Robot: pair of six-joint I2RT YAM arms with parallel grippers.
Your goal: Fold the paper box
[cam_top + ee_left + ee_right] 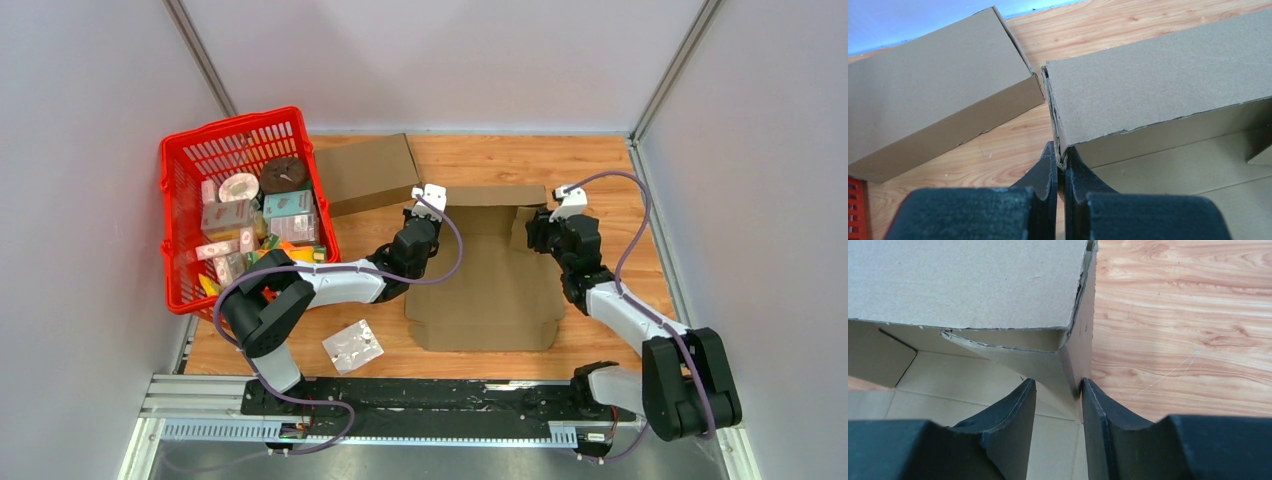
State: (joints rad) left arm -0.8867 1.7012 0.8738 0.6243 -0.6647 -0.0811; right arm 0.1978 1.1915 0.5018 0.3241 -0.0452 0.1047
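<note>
The paper box is a brown cardboard blank lying on the wooden table, with its far wall folded upright. My left gripper is at the wall's left end. In the left wrist view it is shut on the thin left corner edge of the box. My right gripper is at the right end. In the right wrist view its jaws stand apart, straddling the box's upright right side flap, which rests against the right finger.
A second closed cardboard box lies just behind and to the left, also in the left wrist view. A red basket full of packaged goods stands at the left. A clear plastic packet lies near the front.
</note>
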